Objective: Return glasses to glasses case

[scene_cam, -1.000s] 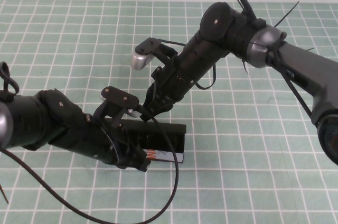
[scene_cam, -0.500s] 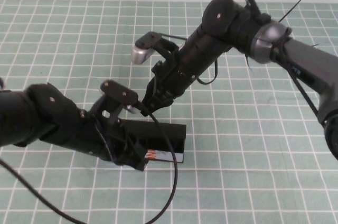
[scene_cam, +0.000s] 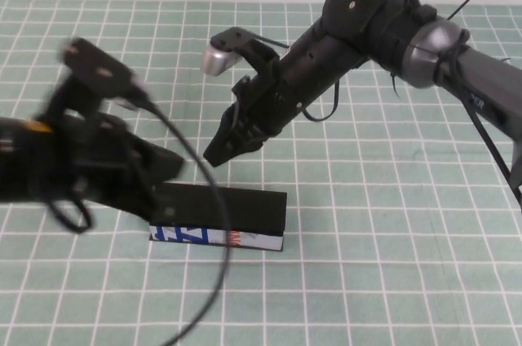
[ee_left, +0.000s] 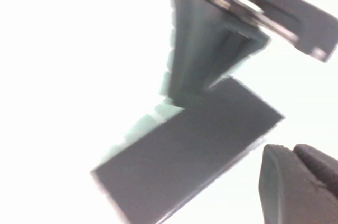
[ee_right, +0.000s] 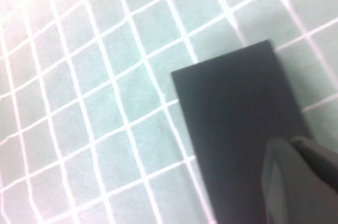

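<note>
Glasses case [scene_cam: 236, 207]: lies closed and flat on the green checked cloth [scene_cam: 367, 224], lid down. The long axis runs left to right across the high view, with a slight tilt that puts the right end a little nearer to the robot than the left. The white front edge with blue and orange marks faces the robot. The top is plain black. It also shows as a dark slab in the left wrist view [ee_left: 185, 155] and the right wrist view [ee_right: 243, 129].

Glasses: not seen in any view. With the lid shut, what the case holds cannot be told.

Right gripper [scene_cam: 218, 150]: hovers above and just behind the case, over its left half and clear of the lid. Its fingers are pressed together to a point aimed down at the case, with nothing between them. A fingertip [ee_right: 296, 182] shows over the lid in the right wrist view. The right arm [scene_cam: 359, 36] reaches in from the far right of the case.

Left gripper [scene_cam: 159, 168]: off the case's left end, raised and blurred. It is closed on nothing. The left arm [scene_cam: 65, 170] overlaps the left corner of the case in the high view, and its black cable [scene_cam: 208, 224] loops down across the front of the case.
</note>
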